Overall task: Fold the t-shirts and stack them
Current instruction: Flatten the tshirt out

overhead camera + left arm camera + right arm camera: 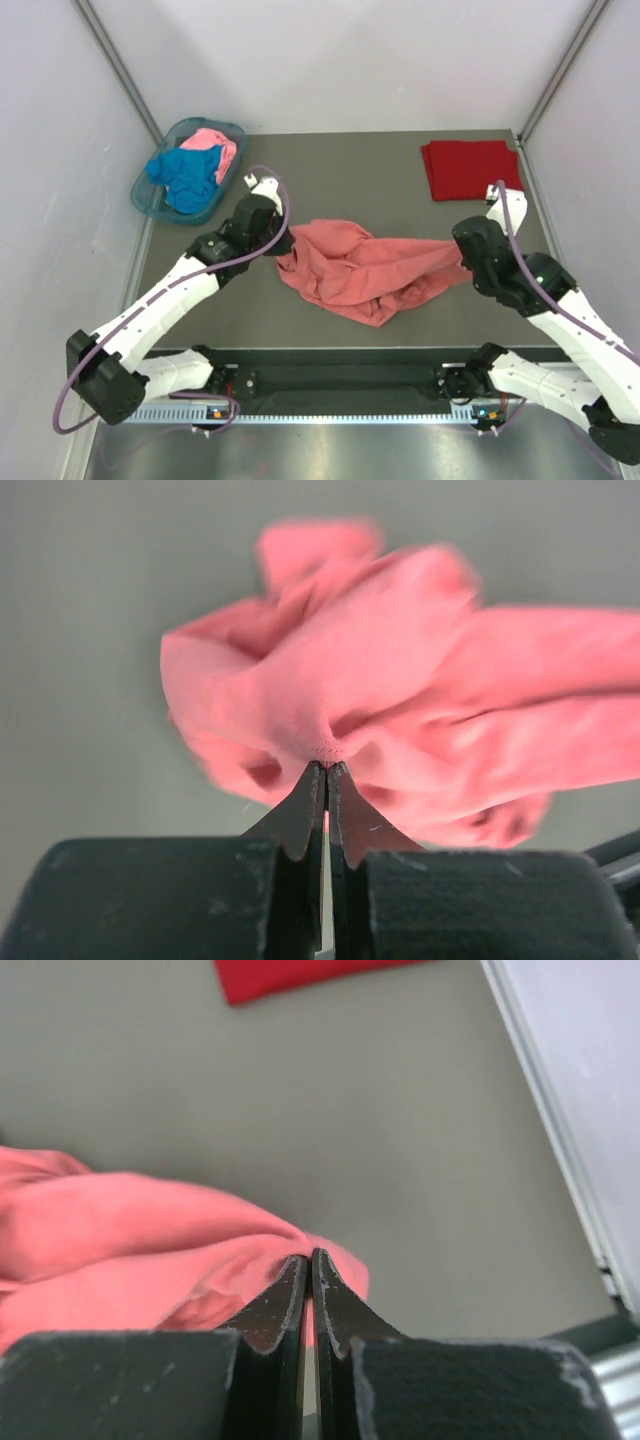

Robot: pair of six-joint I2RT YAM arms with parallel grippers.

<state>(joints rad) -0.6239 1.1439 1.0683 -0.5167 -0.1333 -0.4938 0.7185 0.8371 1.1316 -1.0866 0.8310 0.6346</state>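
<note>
The grey bench [350,170] fills the middle of the top view, with pale walls around it.

The coral shirt [360,270] hangs crumpled in the lower centre of the frame. It is bunched into a loose heap on its left side and drawn out into a narrower band toward the right. It is held up over the bench between the two arms.

The teal basket [141,192] sits at the upper left, at the bench's far left corner. The blue shirt [185,175] lies bundled inside it, and the pink shirt [218,145] is tucked in just beside it, toward the upper right of the basket.

The red shirt [470,168] lies folded flat in a neat rectangle at the upper right of the bench. It is well apart from the coral shirt.

The left hand [285,243] sits at the left edge of the coral heap. In its wrist view the two fingers are pressed together, pinching a small pucker of coral cloth at their tips, with the rest of the shirt billowing above them.

The right hand [462,255] meets the right end of the coral band. In its wrist view the fingers are likewise closed, nipping the shirt's edge. Bare bench lies beyond, and the red shirt shows at the top of that frame.
</note>
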